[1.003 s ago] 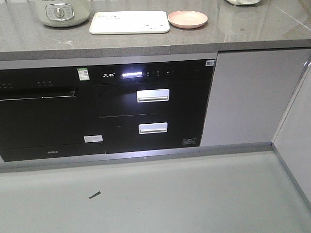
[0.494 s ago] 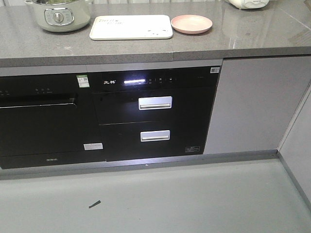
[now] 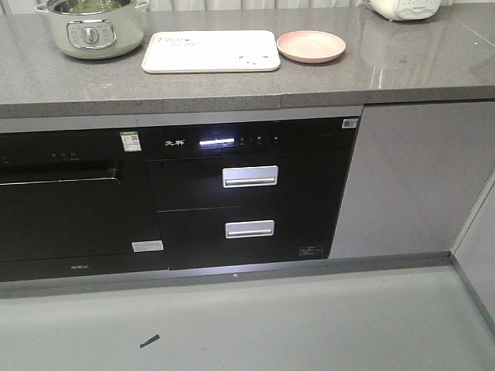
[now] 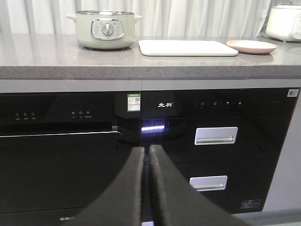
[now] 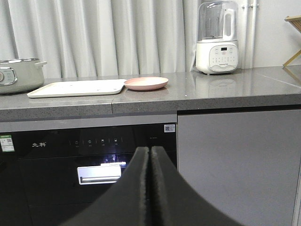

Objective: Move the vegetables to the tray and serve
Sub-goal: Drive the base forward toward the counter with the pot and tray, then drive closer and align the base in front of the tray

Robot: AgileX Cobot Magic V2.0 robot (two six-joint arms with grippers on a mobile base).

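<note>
1. Grey stone counter (image 3: pixel 387 69) runs along the far side.
2. The tray (image 3: pixel 210 51) lies flat on it, between the pot (image 3: pixel 91 27) on the left and the pink plate (image 3: pixel 311 46) on the right, just beside the plate.
3. Green stuff (image 3: pixel 94 6) shows inside the pot, too small to tell what.
4. The left gripper (image 4: pixel 146 155) is closed tight with nothing in it.
5. The right gripper (image 5: pixel 149 155) is closed and empty too.
</note>
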